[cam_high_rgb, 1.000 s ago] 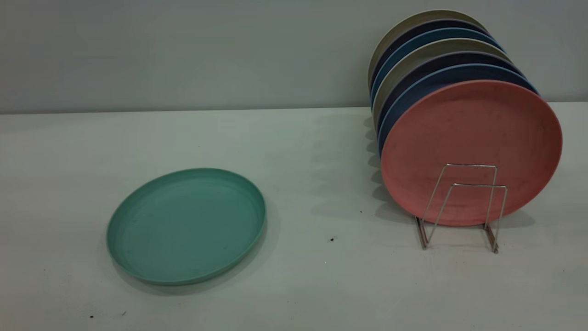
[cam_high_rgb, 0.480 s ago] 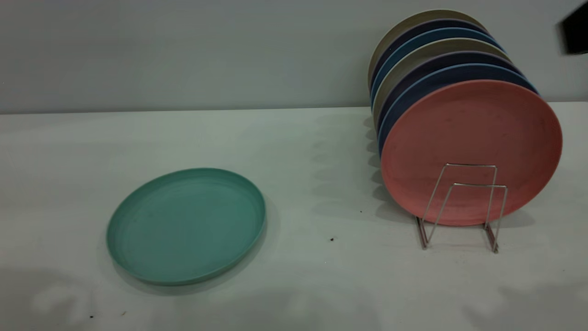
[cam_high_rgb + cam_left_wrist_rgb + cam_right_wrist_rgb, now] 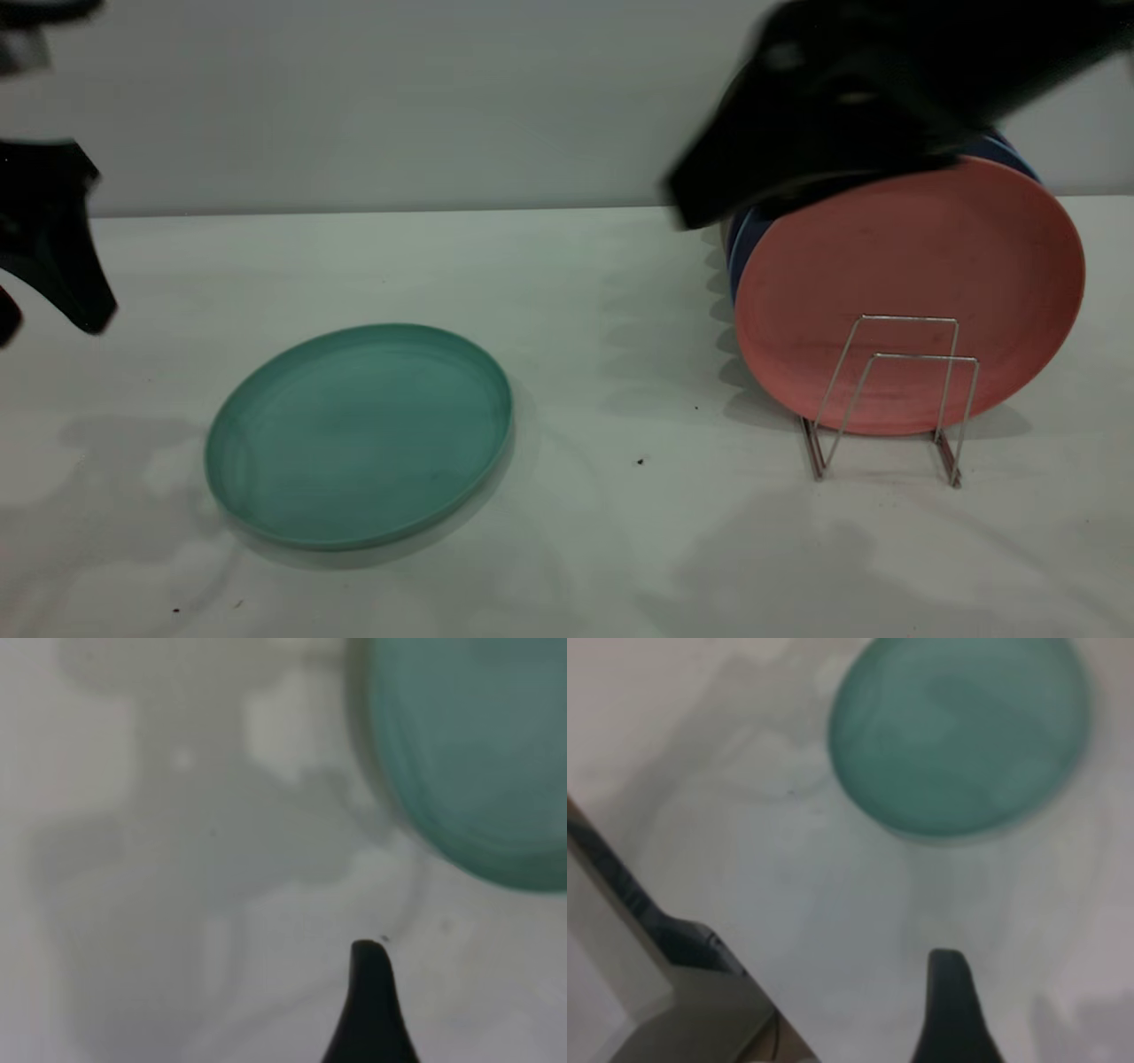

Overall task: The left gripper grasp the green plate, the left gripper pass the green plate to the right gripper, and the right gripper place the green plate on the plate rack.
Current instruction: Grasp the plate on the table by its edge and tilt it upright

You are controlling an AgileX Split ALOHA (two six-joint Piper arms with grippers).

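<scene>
Round teal-green plate (image 3: pixel 359 434) lies flat on the white counter (image 3: pixel 602 549), lower left of frame, untouched. Black left gripper (image 3: pixel 49 239) hangs at far left edge, above the counter; its fingers are open. Black right gripper (image 3: pixel 700 190), blurred, upper right, overlaps the plates in the silver wire plate rack (image 3: pixel 895 394); salmon-pink plate (image 3: pixel 908 266) in front. Finger state unclear.

- The green plate (image 3: pixel 359 434) is matte teal-green, lying right of the black left gripper (image 3: pixel 49 266).
- The salmon-pink plate (image 3: pixel 912 266) sits below the black right gripper (image 3: pixel 709 195).
- The plate rack (image 3: pixel 895 390) is silver wire.
- The table (image 3: pixel 620 532) is pale grey-white.
</scene>
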